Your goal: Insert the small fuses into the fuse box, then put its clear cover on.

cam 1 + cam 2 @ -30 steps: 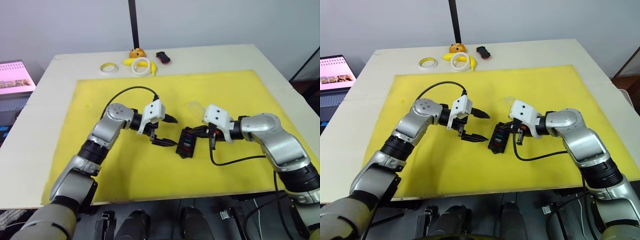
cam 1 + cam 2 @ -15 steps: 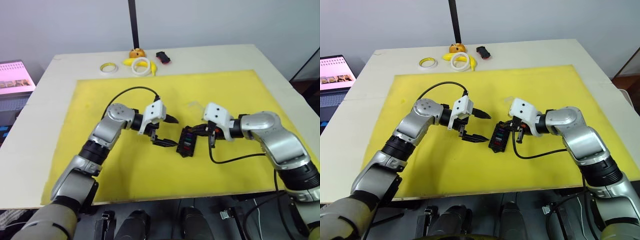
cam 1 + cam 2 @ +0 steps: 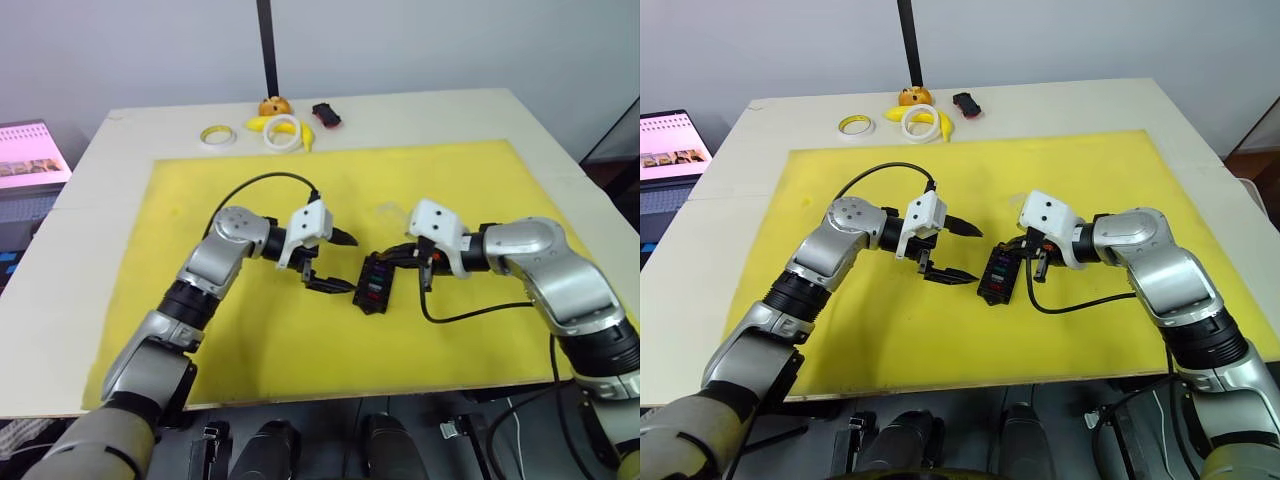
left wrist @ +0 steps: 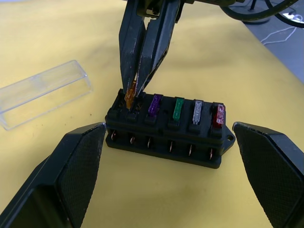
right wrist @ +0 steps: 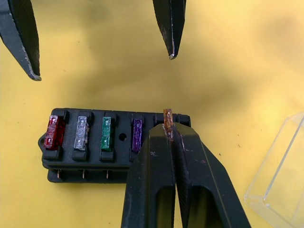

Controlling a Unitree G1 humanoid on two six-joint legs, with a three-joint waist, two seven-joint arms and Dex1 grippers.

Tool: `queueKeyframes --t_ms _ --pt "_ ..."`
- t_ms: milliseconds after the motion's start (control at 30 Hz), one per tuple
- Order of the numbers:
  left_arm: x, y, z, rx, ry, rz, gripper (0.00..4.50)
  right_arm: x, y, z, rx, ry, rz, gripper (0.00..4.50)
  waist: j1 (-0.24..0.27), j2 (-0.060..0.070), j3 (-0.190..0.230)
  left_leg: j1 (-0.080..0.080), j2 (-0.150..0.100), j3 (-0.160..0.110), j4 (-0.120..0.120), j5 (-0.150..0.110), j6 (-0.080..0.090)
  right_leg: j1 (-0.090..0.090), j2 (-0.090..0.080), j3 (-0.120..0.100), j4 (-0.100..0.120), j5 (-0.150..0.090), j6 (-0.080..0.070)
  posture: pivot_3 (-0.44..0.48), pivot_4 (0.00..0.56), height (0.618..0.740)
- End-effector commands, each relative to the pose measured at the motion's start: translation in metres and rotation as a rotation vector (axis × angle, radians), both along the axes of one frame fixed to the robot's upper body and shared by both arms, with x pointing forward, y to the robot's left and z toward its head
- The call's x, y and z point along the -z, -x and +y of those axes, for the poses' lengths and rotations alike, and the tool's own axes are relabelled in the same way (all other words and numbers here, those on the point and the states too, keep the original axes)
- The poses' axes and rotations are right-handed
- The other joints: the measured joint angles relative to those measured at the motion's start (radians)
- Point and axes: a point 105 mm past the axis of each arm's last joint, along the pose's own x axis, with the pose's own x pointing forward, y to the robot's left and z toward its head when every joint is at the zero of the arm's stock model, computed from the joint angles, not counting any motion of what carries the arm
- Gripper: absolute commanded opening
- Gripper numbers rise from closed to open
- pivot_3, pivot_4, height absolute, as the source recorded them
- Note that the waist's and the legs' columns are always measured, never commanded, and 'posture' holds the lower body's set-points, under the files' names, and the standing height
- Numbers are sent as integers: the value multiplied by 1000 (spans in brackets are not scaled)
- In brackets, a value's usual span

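The black fuse box [image 3: 375, 285] lies on the yellow mat [image 3: 250, 330] between my two grippers. Red [image 5: 54, 132], grey [image 5: 81, 133], green [image 5: 106, 134] and purple [image 5: 137, 135] small fuses stand in one row of its slots. My right gripper [image 5: 167, 128] is shut on an orange fuse [image 4: 129, 97], whose lower end is at the end slot beside the purple one. My left gripper [image 3: 350, 263] is open just left of the box, its fingers spread along that long side, not touching. The clear cover [image 4: 42, 92] lies on the mat just behind the box.
At the table's far edge lie two tape rings [image 3: 216, 134], a banana [image 3: 262, 123], an orange object [image 3: 274, 104] and a black-and-red object [image 3: 326, 114], beside a black pole [image 3: 266, 45]. A laptop [image 3: 30, 155] sits off the table's left side.
My right wrist has shifted slightly up and to the right over the box, still holding the orange fuse. The left arm and the box have not moved.
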Motion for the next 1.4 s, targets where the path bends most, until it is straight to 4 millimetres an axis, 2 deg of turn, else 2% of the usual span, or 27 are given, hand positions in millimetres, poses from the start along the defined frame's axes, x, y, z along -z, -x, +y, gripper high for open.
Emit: queueKeyframes --t_ms 33,233,667,1000,1200,1400 --pt "-10 -2 1 -6 25 -36 4495 -5 -1 -3 4 9 -29 0 0 0 0 0 0 0 0 0 0 0 0 0 0 0 0 0 150 740" --pt "-10 -3 1 -8 25 -38 4495 -2 1 -1 0 0 -12 0 0 0 0 0 0 0 0 0 0 0 0 0 0 0 0 0 150 740" --pt "-11 -3 0 -8 27 -38 4495 -12 4 3 -10 -23 -16 0 1 0 0 0 0 0 0 0 0 0 0 0 0 0 0 0 150 740" --pt "-11 -3 -1 -8 29 -39 4495 -9 3 2 -3 -18 -13 0 0 0 0 0 0 0 0 0 0 0 0 0 0 0 0 0 150 740" --pt "-11 -3 -1 -9 30 -38 4495 -17 5 6 -11 -39 -19 0 0 0 0 0 0 0 0 0 0 0 0 0 0 0 0 0 150 740" --pt "-10 -3 -1 -8 32 -37 4495 -13 6 4 -3 -33 -11 0 1 0 0 0 0 0 0 0 0 0 0 0 0 0 0 0 150 740"
